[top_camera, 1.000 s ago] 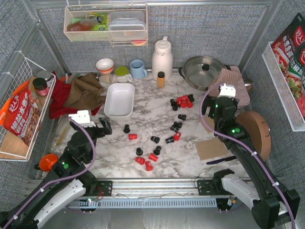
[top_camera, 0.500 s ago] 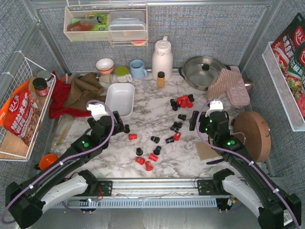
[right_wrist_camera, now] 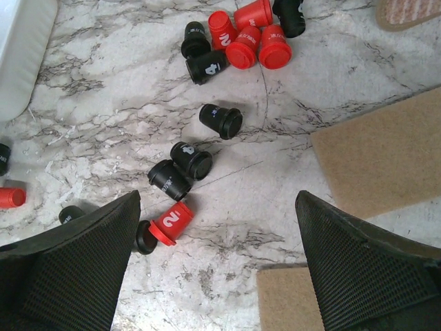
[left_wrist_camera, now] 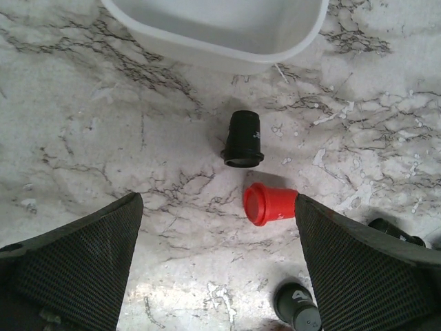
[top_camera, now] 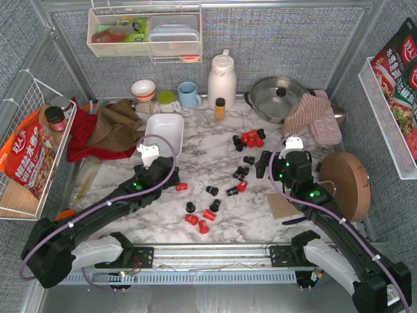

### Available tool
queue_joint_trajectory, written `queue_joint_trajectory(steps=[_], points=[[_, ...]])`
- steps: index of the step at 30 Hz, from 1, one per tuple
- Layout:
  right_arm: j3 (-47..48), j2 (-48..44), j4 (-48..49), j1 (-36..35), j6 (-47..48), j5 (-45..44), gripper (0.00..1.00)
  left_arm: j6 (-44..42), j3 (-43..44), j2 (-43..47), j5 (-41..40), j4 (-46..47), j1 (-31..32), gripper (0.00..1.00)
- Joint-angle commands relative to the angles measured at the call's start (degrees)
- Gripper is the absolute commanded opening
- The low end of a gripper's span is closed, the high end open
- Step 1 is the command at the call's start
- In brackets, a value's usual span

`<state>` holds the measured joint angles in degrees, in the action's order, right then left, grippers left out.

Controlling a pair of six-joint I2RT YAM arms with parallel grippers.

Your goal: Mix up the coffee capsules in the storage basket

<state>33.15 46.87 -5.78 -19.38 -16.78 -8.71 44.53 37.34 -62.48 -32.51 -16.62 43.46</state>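
Note:
Red and black coffee capsules lie scattered on the marble: a cluster, a middle group and a near group. The white storage basket stands empty at the back left. My left gripper is open and empty just in front of it. In the left wrist view a red capsule lies by the right finger, a black one ahead, and the basket rim beyond. My right gripper is open and empty. In the right wrist view it hovers beside a red capsule.
An amber bottle, white thermos, pot and cups stand along the back. An oven mitt, round wooden board and cardboard piece lie at the right. Cloths and wire racks are at the left.
My left arm has come down and a little right, to the capsules in front of the basket. My right arm came down and left toward the middle group.

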Motion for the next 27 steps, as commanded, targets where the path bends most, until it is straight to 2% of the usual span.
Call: queue_joint_trajectory(steps=[1,8,12,17,23,27], points=[[0.18,0.37,1.47,0.04,-0.70,1.06,0.99,-0.41,2.31,-4.12,1.97,1.02,-0.01,0.99],[0.16,0.97,1.63,0.04,-0.87,0.51,0.99,-0.98,5.79,-11.95,2.69,-0.07,0.01,0.99],[0.16,1.65,1.82,0.04,-1.11,0.61,0.99,-2.44,8.09,-16.44,3.41,-0.23,0.03,0.86],[0.58,2.61,1.57,0.03,-1.33,0.97,0.99,-3.82,10.10,-21.00,5.22,-0.01,-0.04,0.78],[0.60,2.77,1.47,0.04,-1.59,1.23,0.99,-6.84,11.62,-24.39,4.60,1.37,-0.59,0.71],[0.69,3.09,1.48,0.04,-1.63,1.65,0.99,-8.29,12.81,-25.47,3.85,1.53,-1.65,0.70]])
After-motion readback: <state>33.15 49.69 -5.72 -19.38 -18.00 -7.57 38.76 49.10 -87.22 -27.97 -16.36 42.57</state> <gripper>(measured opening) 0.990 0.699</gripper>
